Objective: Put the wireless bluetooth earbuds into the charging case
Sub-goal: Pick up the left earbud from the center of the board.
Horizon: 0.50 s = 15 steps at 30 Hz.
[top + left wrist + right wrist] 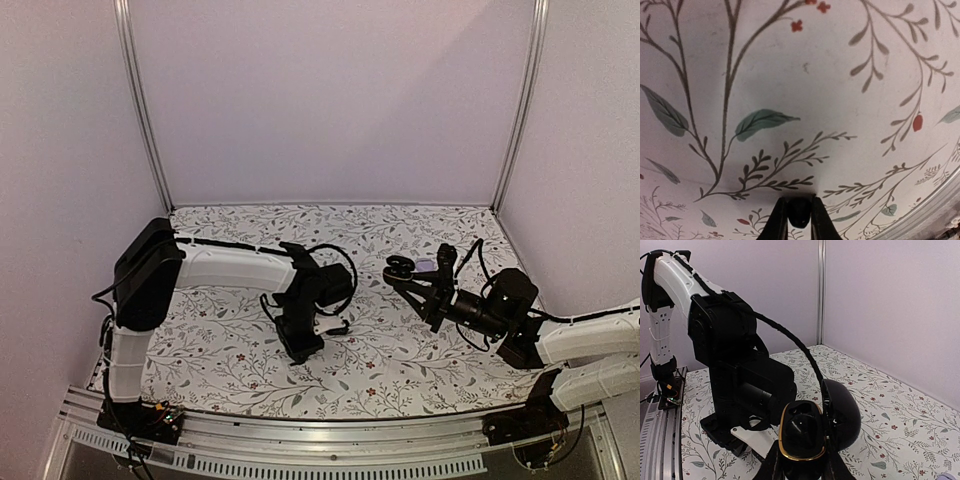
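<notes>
The left gripper (800,204) sits low over the patterned cloth (805,75), fingers closed tight on one small black earbud (800,215). The right gripper (802,462) is clamped on the charging case (801,432), held clear of the cloth, lid (842,412) hinged open. Whether its wells are filled cannot be told.

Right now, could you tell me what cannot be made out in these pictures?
Left wrist view: the black earbud pinched in the left hand shows whole above the bottom edge.
Right wrist view: the open charging case, in the right hand, is too dark inside to show whether anything sits there.
Top view: the other earbud is too small to find.
</notes>
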### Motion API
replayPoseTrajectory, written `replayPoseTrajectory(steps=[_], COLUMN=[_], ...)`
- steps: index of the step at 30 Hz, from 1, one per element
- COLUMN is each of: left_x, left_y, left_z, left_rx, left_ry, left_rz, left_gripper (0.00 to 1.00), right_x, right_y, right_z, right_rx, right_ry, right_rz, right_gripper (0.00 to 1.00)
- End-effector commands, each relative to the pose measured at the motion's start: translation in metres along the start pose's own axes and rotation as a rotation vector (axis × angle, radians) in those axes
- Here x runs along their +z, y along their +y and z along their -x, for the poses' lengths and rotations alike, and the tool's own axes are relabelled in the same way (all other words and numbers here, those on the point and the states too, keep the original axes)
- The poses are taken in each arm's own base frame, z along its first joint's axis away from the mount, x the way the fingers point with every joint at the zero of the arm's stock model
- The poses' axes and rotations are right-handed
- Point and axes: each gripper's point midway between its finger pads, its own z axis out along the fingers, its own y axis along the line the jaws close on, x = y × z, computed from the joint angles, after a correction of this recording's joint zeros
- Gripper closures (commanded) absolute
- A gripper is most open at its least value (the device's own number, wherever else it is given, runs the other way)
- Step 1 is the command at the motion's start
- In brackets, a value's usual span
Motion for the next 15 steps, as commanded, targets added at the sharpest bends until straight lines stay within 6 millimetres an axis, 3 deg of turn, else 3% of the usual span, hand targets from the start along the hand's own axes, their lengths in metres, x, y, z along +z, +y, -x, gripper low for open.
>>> replayPoseTrajectory(steps=[1, 9, 12, 15], left_x=[-0.017, -0.087, -0.135, -0.191], left_y=[0.013, 0.046, 0.057, 0.052], left_z=[0.026, 0.060, 0.067, 0.072], left_rx=[-0.037, -0.139, -0.158, -0.143], left_ry=[-0.165, -0.528, -0.715, -0.929], left_rz=[0.021, 0.040, 0.095, 0.102], left_gripper=[0.93, 0.97, 0.98, 0.99], right_x=[-0.001, -0.001, -0.002, 0.000], right_y=[-0.006, -0.009, -0.005, -0.001], right_z=[0.005, 0.010, 0.016, 0.021], right_rx=[-0.008, -0.011, -0.029, -0.044], right_ry=[-0.021, -0.063, -0.100, -0.127], right_rz=[-0.032, -0.048, -0.029, -0.001], right_gripper=[1.00, 1.00, 1.00, 1.00])
